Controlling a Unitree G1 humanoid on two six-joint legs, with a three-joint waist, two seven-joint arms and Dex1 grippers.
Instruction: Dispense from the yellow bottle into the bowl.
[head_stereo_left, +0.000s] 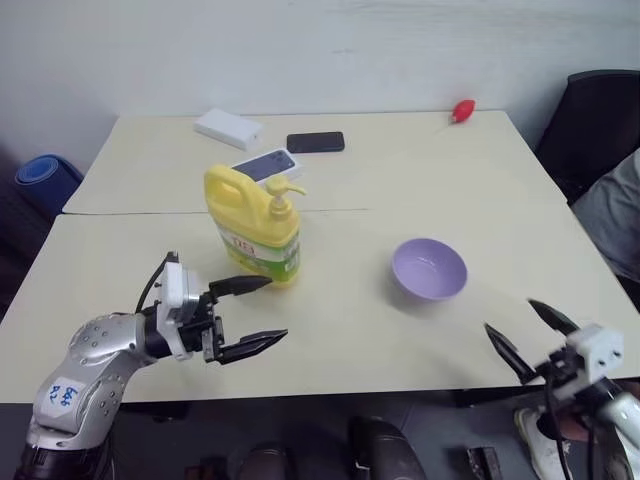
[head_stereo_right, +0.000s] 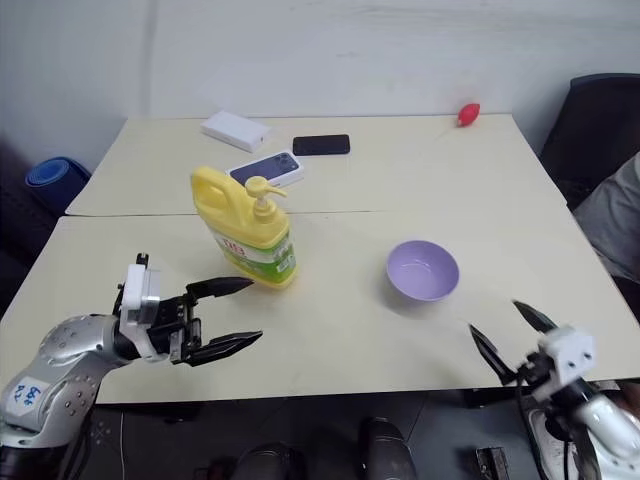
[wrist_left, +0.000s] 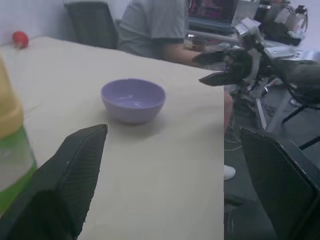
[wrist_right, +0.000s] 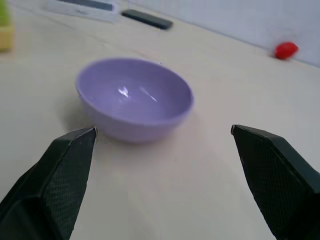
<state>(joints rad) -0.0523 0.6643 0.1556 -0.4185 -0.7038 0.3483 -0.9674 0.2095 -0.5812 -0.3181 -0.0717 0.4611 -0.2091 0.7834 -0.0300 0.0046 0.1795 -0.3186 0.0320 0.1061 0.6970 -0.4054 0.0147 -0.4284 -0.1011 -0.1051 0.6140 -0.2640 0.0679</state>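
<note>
Cream tabletop (head_stereo_left: 380, 330) carries everything. Nearest its front edge, the left gripper (head_stereo_left: 250, 315) hangs with jaws wide and empty, just short of the upright yellow bottle (head_stereo_left: 256, 228). The right gripper (head_stereo_left: 530, 335), equally wide, sits farther off, nearer the lavender bowl (head_stereo_left: 429, 268) right of the bottle.

Silver arms, black two-fingered grippers

The left arm (head_stereo_left: 95, 362) was silver-grey metal with a white sticker bearing blue marks, a white block and a black cable at the wrist; the left gripper (head_stereo_left: 262, 315) had tapered black fingers (wrist_left: 75, 170) with a fine mesh-like texture, as did the right gripper (head_stereo_left: 530, 335), behind which sat a white block.
</note>
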